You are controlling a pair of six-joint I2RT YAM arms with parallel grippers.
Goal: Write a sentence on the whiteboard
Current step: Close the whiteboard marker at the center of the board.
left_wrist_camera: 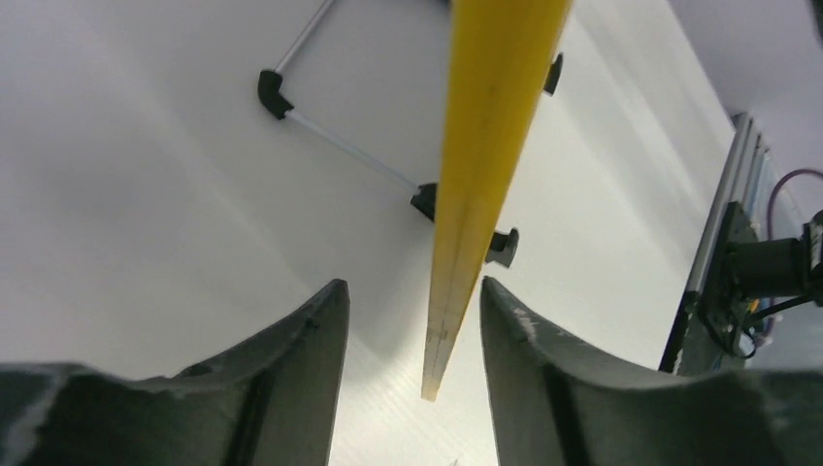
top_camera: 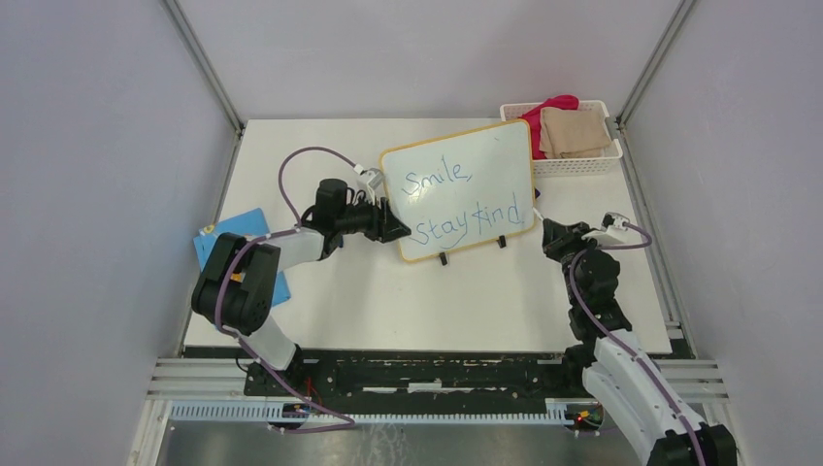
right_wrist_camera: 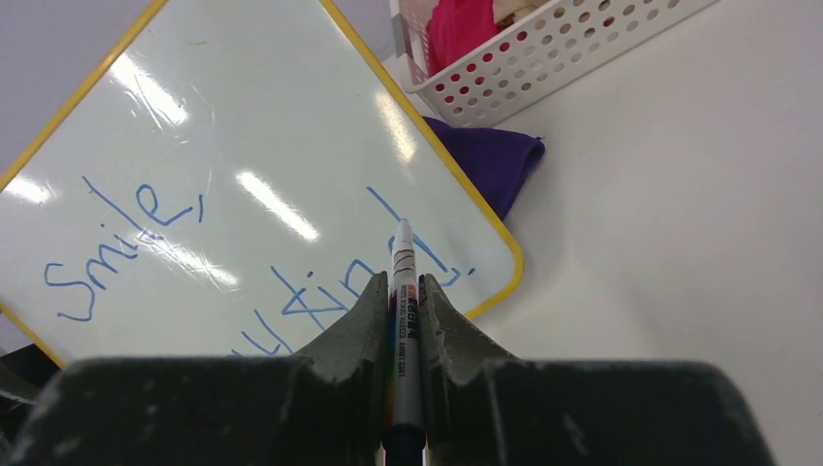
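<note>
The whiteboard (top_camera: 485, 160), white with a yellow frame, stands tilted on small black feet (top_camera: 443, 258) mid-table. Blue writing on it reads "Smile," (top_camera: 437, 181) and "Stay kind" (top_camera: 471, 221). My left gripper (top_camera: 393, 231) is open at the board's left edge; in the left wrist view its jaws (left_wrist_camera: 412, 301) straddle the yellow frame edge (left_wrist_camera: 485, 146) without touching it. My right gripper (top_camera: 548, 233) is at the board's lower right corner. In the right wrist view it (right_wrist_camera: 399, 291) is shut on a white marker (right_wrist_camera: 403, 272), tip pointing at the last letter of "kind" (right_wrist_camera: 417, 243).
A white perforated basket (top_camera: 573, 163) holding pink and beige cloths sits at the back right, also in the right wrist view (right_wrist_camera: 543, 49). A purple cloth (right_wrist_camera: 490, 160) lies behind the board's right corner. A blue card (top_camera: 233, 233) lies at the table's left edge.
</note>
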